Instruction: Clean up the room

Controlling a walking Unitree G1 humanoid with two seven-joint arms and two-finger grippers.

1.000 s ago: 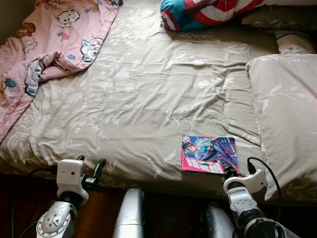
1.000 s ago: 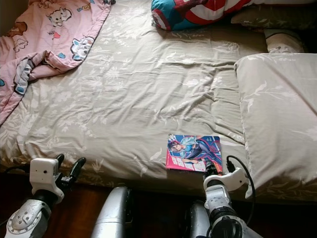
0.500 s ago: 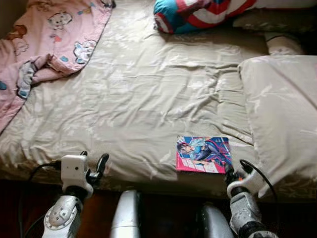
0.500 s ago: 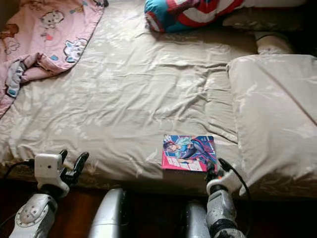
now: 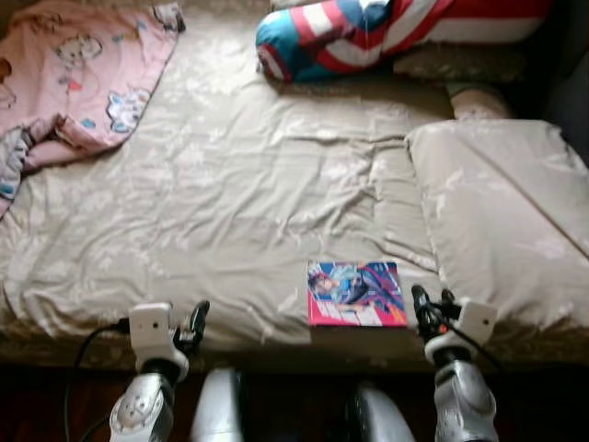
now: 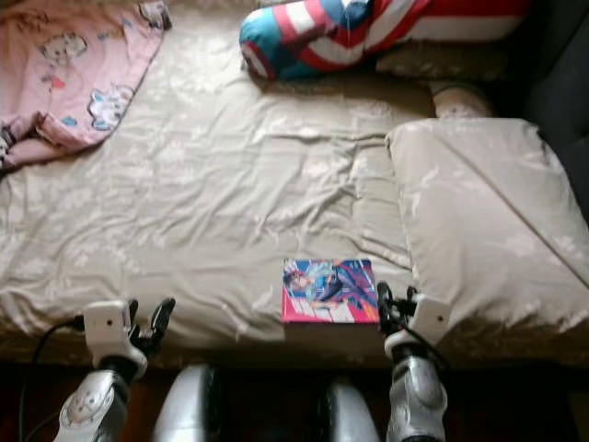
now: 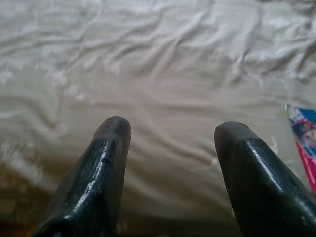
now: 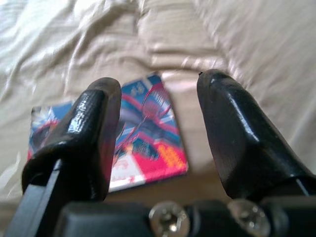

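Lying flat on bed (image 5: 230, 203), comic book (image 5: 356, 293), just beside parted right jaws (image 5: 429, 308)

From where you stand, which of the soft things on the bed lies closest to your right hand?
The large beige pillow, just beside the right hand. The red, white and blue striped cushion and the pink cartoon blanket lie at the bed's far side.

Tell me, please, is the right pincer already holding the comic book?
No, the right pincer is open and holds nothing, while the comic book lies flat on the bed sheet beyond its fingers.
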